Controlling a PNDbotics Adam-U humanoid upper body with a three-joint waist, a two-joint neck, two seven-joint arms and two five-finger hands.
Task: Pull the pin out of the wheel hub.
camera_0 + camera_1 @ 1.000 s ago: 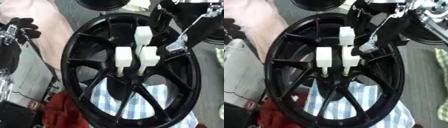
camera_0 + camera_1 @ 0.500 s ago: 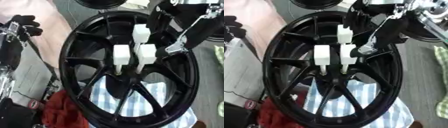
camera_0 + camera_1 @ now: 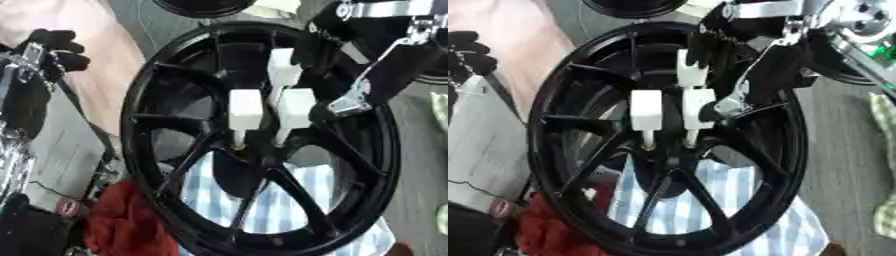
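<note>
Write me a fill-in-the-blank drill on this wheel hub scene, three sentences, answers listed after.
1. The wheel hub is painted ____.
2. The number of white pins standing in the hub's centre is ____.
3. The checked cloth seen through the lower spokes is white and ____.

The right hand reaches in beside the pins; the left hand shows at the left edge.

Missing words: black; three; blue
</note>
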